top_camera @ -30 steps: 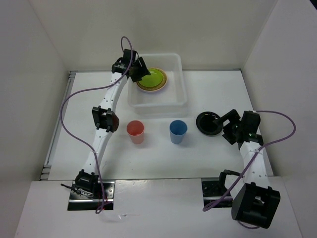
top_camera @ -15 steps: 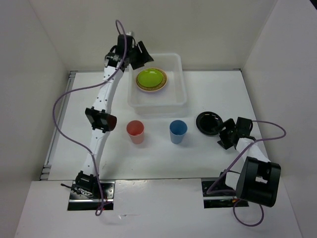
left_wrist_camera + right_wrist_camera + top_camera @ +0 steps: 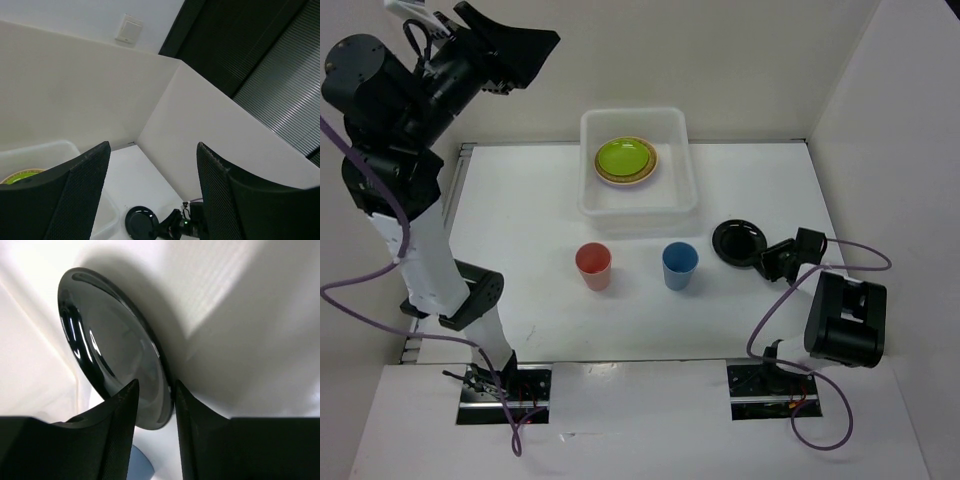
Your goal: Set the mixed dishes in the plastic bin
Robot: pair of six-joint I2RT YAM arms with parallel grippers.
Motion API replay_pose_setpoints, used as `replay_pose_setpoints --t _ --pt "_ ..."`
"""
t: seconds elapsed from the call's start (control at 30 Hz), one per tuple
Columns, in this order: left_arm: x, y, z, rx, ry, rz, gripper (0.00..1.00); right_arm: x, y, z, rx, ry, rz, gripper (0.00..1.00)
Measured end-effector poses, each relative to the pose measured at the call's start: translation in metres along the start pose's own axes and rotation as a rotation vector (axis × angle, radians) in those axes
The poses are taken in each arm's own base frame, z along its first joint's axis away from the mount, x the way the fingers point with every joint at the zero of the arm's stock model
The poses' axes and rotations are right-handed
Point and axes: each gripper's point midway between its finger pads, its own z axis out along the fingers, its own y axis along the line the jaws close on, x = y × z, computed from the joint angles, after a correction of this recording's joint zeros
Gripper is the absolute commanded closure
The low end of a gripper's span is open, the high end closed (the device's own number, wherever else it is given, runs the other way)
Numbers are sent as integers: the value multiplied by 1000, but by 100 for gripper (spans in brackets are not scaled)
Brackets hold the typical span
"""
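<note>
The glossy black plate (image 3: 735, 240) lies on the table at the right, and my right gripper (image 3: 765, 258) is closing on its near-right rim. In the right wrist view the two fingers stand either side of the black plate's edge, gripper (image 3: 156, 384). The plastic bin (image 3: 633, 113) stands at the back and holds a lime green plate (image 3: 625, 157) stacked on a tan wicker plate (image 3: 650, 170). A coral-red cup (image 3: 593, 262) and a blue cup (image 3: 680, 262) stand upright in front of the bin. My left gripper (image 3: 535, 40) is raised high at the back left, open and empty (image 3: 152, 146).
White walls close in the table at the left, back and right. The left arm's cable loops down along the left side. The right arm's base block (image 3: 845, 320) sits near the table's front right. The blue cup (image 3: 137, 465) shows just below the right fingers.
My left arm has lifted away from the bin, up and to the back left. My right gripper has come in low and is closing on the black plate's rim, nudging the plate slightly left.
</note>
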Motion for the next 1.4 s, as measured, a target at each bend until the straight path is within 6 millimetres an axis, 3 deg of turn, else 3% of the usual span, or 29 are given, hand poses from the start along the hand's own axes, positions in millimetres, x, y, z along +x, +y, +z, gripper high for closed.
replay_pose_setpoints --t 0.03,0.1,0.27,0.5,0.63,0.73,0.87,0.93,1.03,1.13,1.3,1.4 --pt "-2 -3 -6 1 -1 5 22 -1 2 3 -3 3 4 72" --pt "-2 -4 -15 -12 10 19 20 -2 2 8 2 12 11 77" --pt "10 13 -29 -108 63 38 19 -6 7 18 -6 22 19 100" --pt "15 27 -51 -215 92 63 18 -12 16 19 -18 15 12 100" --pt "12 22 -59 -209 87 66 18 -25 31 2 -11 -33 -2 100" --pt "13 21 -60 -206 92 68 18 -46 66 -27 -70 -112 -45 100" --pt "17 23 -61 -211 111 65 18 -77 140 -77 -234 -245 -133 100" --pt "17 22 -64 -209 111 76 18 -80 174 -98 -313 -277 -184 100" --pt "15 20 -74 -225 113 83 18 -58 214 -111 -401 -247 -259 100" --pt "9 15 -96 -261 103 89 18 -25 242 -108 -450 -172 -321 100" --pt "14 11 -150 -323 100 116 18 38 290 -70 -488 -19 -416 100" --pt "54 23 -186 -330 95 97 18 84 304 -31 -474 82 -468 100"
